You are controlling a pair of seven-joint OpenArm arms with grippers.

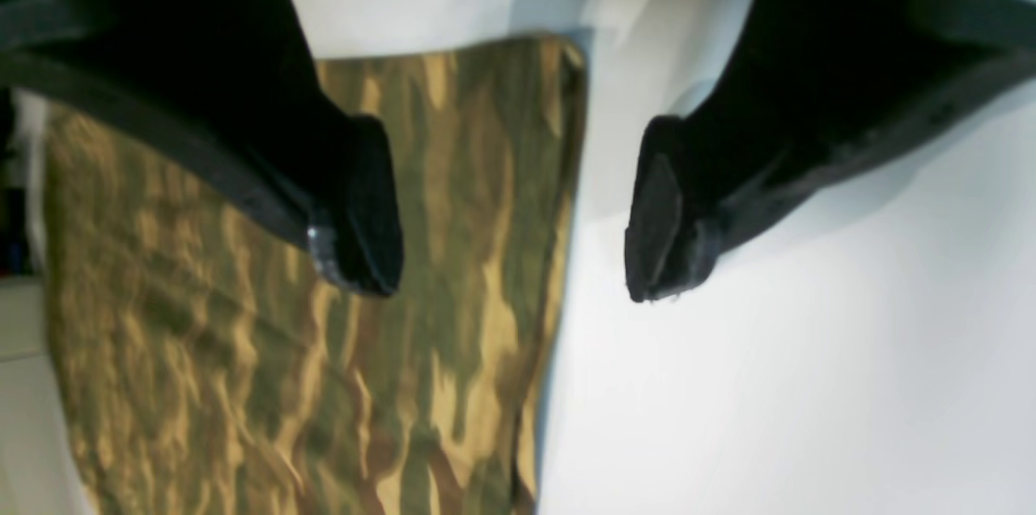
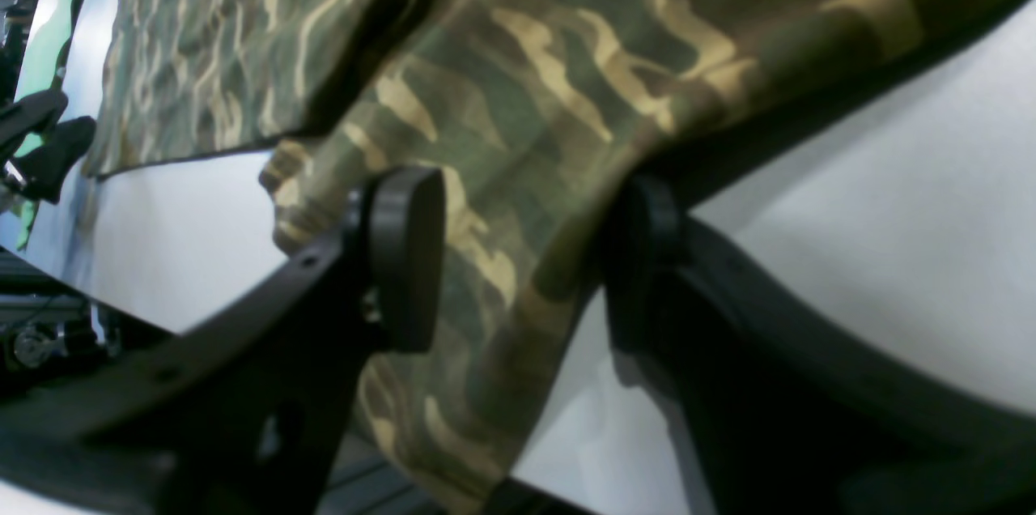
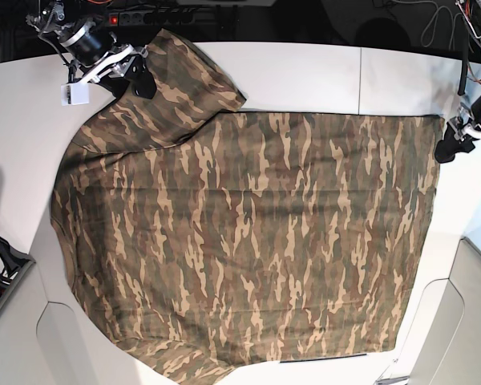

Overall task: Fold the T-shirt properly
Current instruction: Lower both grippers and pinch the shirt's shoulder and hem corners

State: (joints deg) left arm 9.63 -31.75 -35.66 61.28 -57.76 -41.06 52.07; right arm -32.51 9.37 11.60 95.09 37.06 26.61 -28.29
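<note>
The camouflage T-shirt [image 3: 248,233] lies spread flat over the white table [image 3: 305,72], with one sleeve at the far left corner. My right gripper [image 3: 136,76] is at that sleeve. In the right wrist view its jaws [image 2: 522,256] stand apart with the sleeve cloth [image 2: 526,53] between them, one pad [image 2: 405,256] on top and the other finger under the raised cloth. My left gripper [image 3: 449,148] is open and empty at the shirt's far right corner. In the left wrist view [image 1: 510,240] one finger hangs over the cloth [image 1: 202,337], the other over bare table [image 1: 809,377].
A power strip and cables [image 3: 136,14] lie beyond the table's back edge. More cables hang at the top right [image 3: 465,32]. A white tag [image 3: 74,94] hangs by the right arm. The shirt's lower hem lies along the right side.
</note>
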